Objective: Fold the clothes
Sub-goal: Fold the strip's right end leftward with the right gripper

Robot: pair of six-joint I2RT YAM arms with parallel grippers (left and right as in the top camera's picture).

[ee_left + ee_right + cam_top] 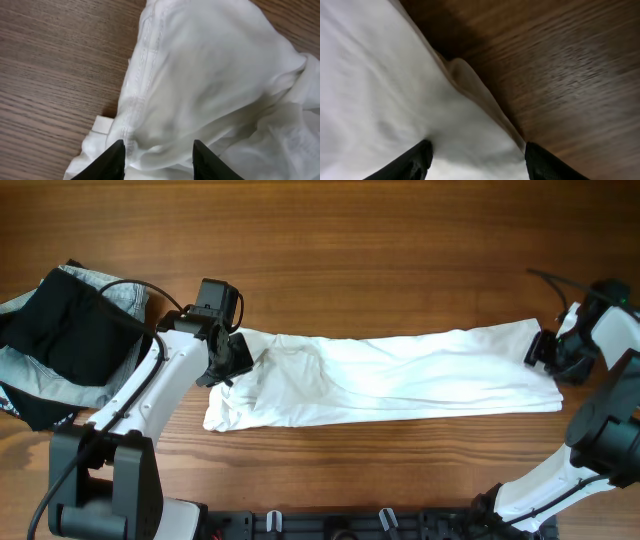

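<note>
The clothes [400, 375], a white wrinkled shirt, lie as a long flat band across the table's middle. My left gripper [232, 358] is over the band's bunched left end. In the left wrist view its fingers [118, 155] stand apart, open, with a stitched hem and loose folds [200, 75] between and below them. My right gripper [545, 350] is at the band's right end. It is open too [477, 152], straddling the cloth's edge [470, 80], one fingertip over the white fabric and the other over bare wood.
A black folded garment [70, 335] rests on a pale grey one [118, 288] at the far left, beside my left arm. Bare wooden table [350, 240] stretches behind the shirt. The arm bases [110, 490] stand along the front edge.
</note>
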